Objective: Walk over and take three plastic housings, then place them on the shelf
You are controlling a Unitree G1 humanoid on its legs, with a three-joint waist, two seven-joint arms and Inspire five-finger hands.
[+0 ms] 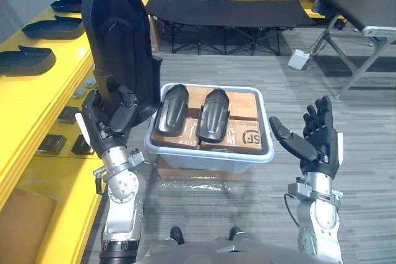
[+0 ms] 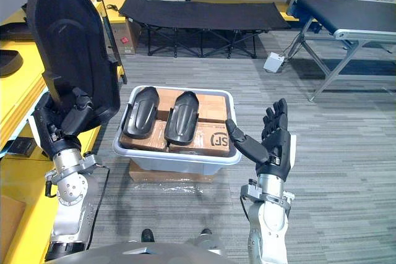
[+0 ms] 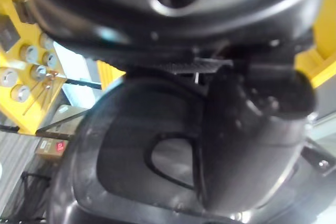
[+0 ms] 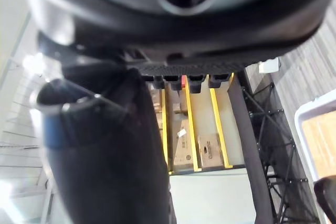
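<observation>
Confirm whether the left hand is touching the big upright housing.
Touching. The left eye view shows the left hand curled round the lower edge of the upright housing.

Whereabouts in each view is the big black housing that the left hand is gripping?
Left eye view: housing upright at upper left, above the left hand.
Right eye view: also upper left.
Left wrist view: lower middle, close up.
Shared landmark: grey bin, to its right in both eye views.
</observation>
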